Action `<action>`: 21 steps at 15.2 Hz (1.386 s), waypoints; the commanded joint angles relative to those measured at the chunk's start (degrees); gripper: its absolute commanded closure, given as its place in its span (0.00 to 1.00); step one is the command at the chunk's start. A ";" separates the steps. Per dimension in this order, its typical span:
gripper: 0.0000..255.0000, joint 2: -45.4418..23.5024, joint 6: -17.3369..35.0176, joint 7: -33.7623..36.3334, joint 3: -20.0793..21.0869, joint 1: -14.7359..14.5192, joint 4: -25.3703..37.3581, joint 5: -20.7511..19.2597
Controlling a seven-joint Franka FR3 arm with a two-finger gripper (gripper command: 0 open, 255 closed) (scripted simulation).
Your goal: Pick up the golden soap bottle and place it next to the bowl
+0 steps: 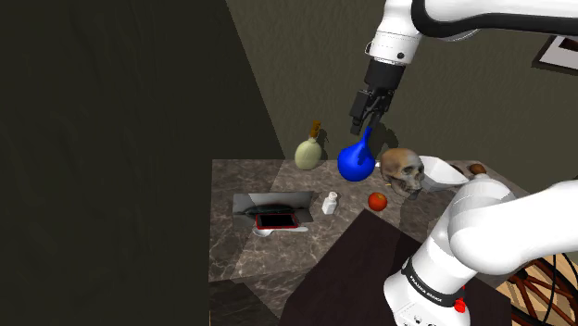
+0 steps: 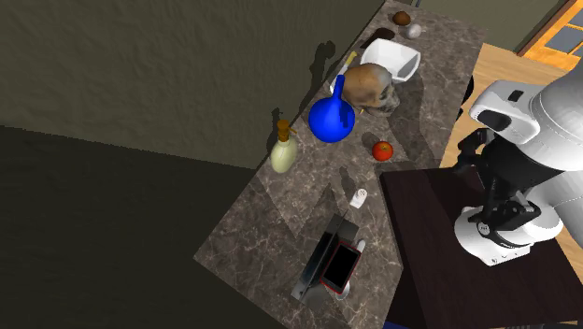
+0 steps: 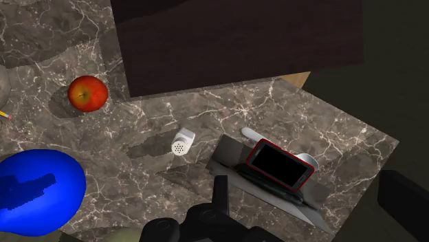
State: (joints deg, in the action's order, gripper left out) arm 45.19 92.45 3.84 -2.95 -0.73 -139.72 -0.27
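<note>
Below the fingers [image 1: 361, 123], off toward the shoulder view's left, the bottle [image 1: 309, 152] stands upright on the surface [image 1: 232, 250], untouched, with the blue vase [image 1: 356, 162] between it and the skull [image 1: 404, 171]. I see the fingers wide open, holding nothing, up above the surface. On the skull's far side from the fingers sits the bowl [image 1: 446, 172], well apart from the bottle.

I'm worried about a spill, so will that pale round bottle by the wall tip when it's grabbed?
Probably not: the bottle has a wide belly, so it should stand steady. Its narrow neck may slip.
</note>
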 commanded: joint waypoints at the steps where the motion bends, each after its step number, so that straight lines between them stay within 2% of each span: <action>1: 0.00 0.00 0.00 0.00 0.00 0.00 0.00 0.00; 7: 0.00 -9.33 7.65 -6.99 -5.88 1.47 2.11 -3.25; 12: 0.00 -18.49 13.36 -12.79 -10.55 2.06 5.99 -4.28; 17: 0.00 -28.58 17.98 -18.98 -14.80 2.32 11.72 -3.31; 21: 0.00 -37.23 20.61 -24.31 -17.71 2.63 17.62 -0.95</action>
State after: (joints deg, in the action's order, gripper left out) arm 10.76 112.45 -18.98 -19.92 1.89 -124.24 -2.06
